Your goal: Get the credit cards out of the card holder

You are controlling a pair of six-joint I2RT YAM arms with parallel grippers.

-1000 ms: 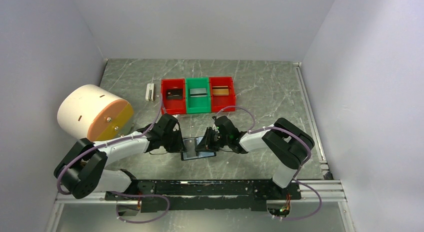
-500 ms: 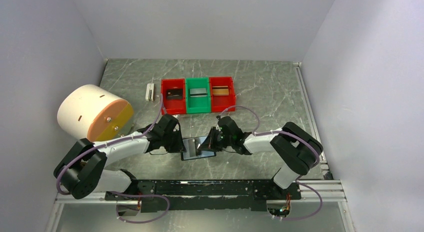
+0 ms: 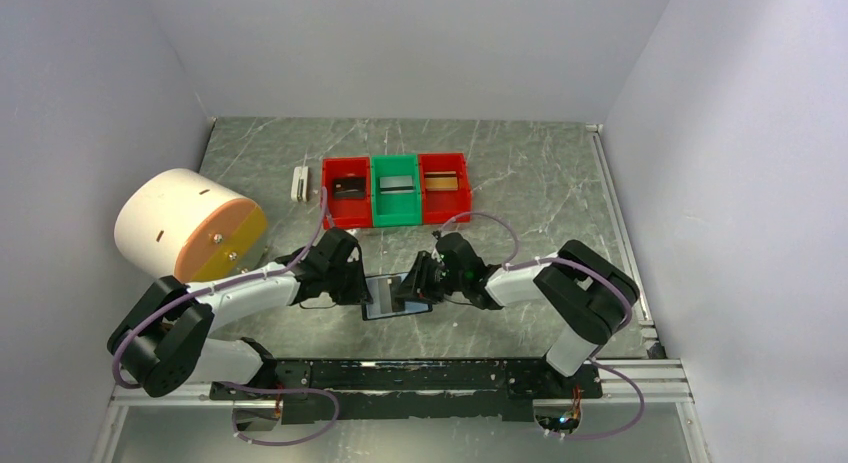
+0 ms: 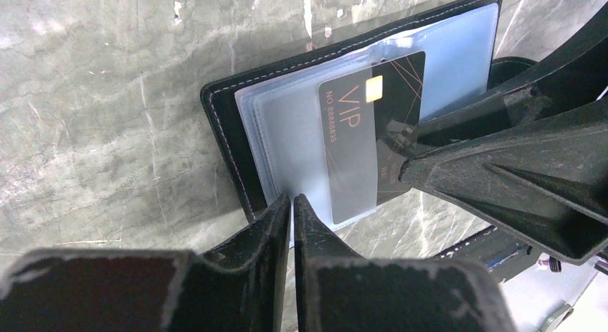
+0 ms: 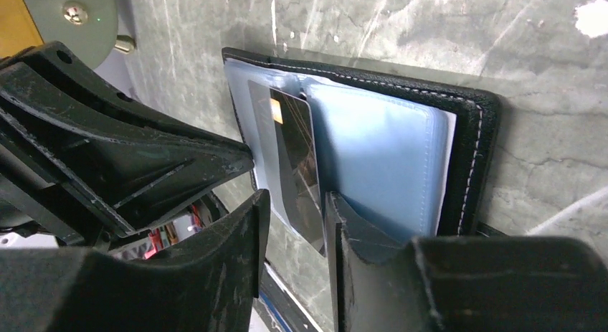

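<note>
The card holder (image 3: 396, 296) lies open on the table between my two grippers, black with bluish glossy pockets (image 4: 301, 131). A dark credit card (image 4: 373, 124) marked VIP sticks partly out of a clear pocket. My left gripper (image 4: 292, 199) is shut on the near edge of the clear pocket sheet. My right gripper (image 5: 295, 199) is open, its fingers on either side of the dark card's (image 5: 297, 160) near edge. From above, the left gripper (image 3: 362, 288) and right gripper (image 3: 408, 286) meet over the card holder. Three more credit cards lie in the bins: dark (image 3: 348, 189), grey (image 3: 397, 184), tan-orange (image 3: 439, 181).
Three bins stand in a row behind: red (image 3: 331, 195), green (image 3: 396, 217), red (image 3: 463, 188). A small white clip block (image 3: 299, 184) stands left of them. A big white and orange cylinder (image 3: 185, 226) lies at the left, near my left arm.
My right arm's elbow has shifted slightly and its gripper has edged a little left over the card holder. The left gripper and the card holder have stayed put.
</note>
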